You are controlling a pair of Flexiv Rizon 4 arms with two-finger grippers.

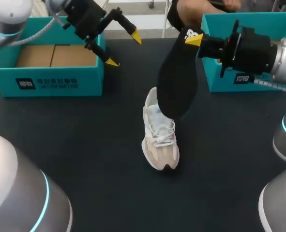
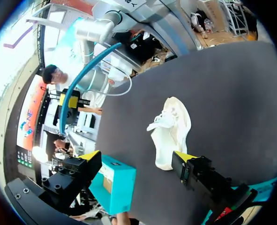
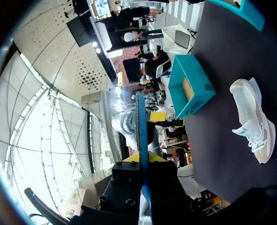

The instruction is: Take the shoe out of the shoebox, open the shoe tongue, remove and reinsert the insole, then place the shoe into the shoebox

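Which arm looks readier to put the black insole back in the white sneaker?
Right. The right gripper holds the black insole over the white sneaker; the left gripper hangs open by the teal box.

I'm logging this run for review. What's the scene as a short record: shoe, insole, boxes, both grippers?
shoe: white, on the table, outside both boxes
insole: black, out of the shoe, hanging above its heel end
right gripper: shut on the insole's upper end
left gripper: open, empty, near the left shoebox
right shoebox: teal, at the table's right side
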